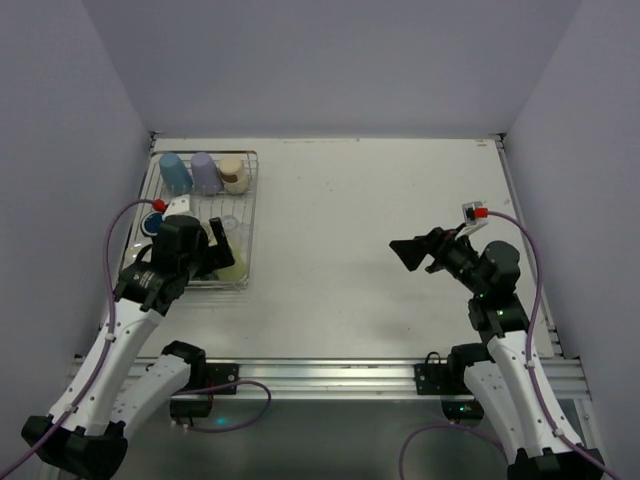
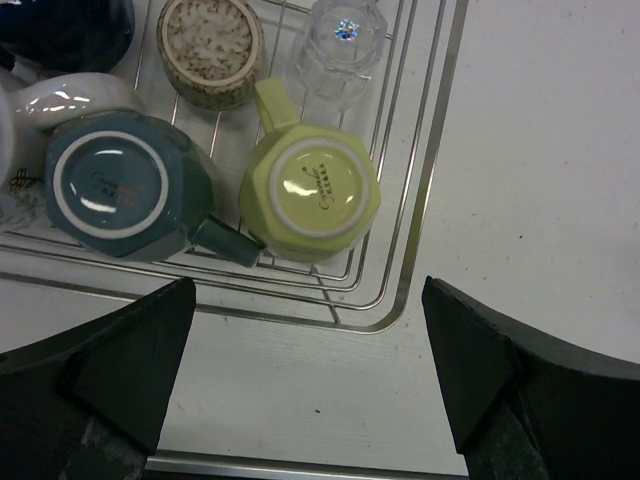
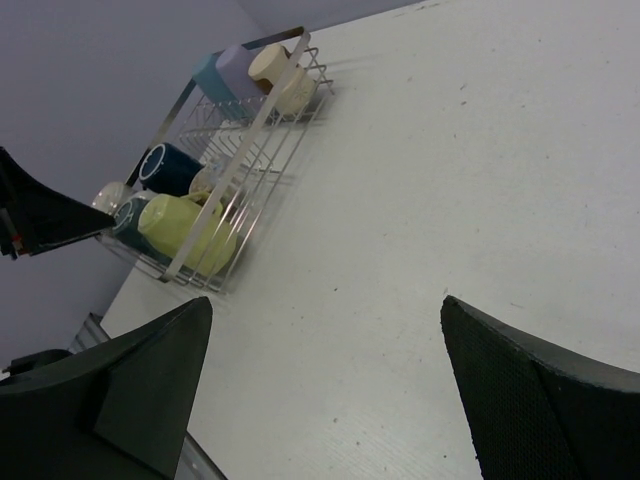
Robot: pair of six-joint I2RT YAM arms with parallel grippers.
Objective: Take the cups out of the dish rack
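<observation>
The dish rack (image 1: 252,200) sits in the upper left of the top view, on the white table (image 1: 400,190). All the cups are inside it.

At the top end of the rack three cups stand in a row: a light blue cup (image 1: 175,172), a purple cup (image 1: 205,172) and a beige cup (image 1: 234,174), close together.

The left gripper (image 1: 222,250) hangs over the bottom right corner of the rack. Its two fingers are spread wide and hold nothing. In the left wrist view the fingers (image 2: 130,350) show at the bottom of the frame, with the rack's corner between them.

Just above them in that view is a yellow-green cup (image 2: 312,190), bottom up, handle pointing to the top of the frame. To its left is a grey cup (image 2: 120,185), also bottom up, and its handle touches the yellow-green cup. Higher up are a speckled cup (image 2: 210,45) and a small clear glass (image 2: 345,40), side by side. A navy cup (image 2: 70,25) peeks in at the top left corner.

The right gripper (image 1: 408,252) is at the right of the top view, above bare table and well apart from the rack. Its fingers are wide apart too, and it is empty.
</observation>
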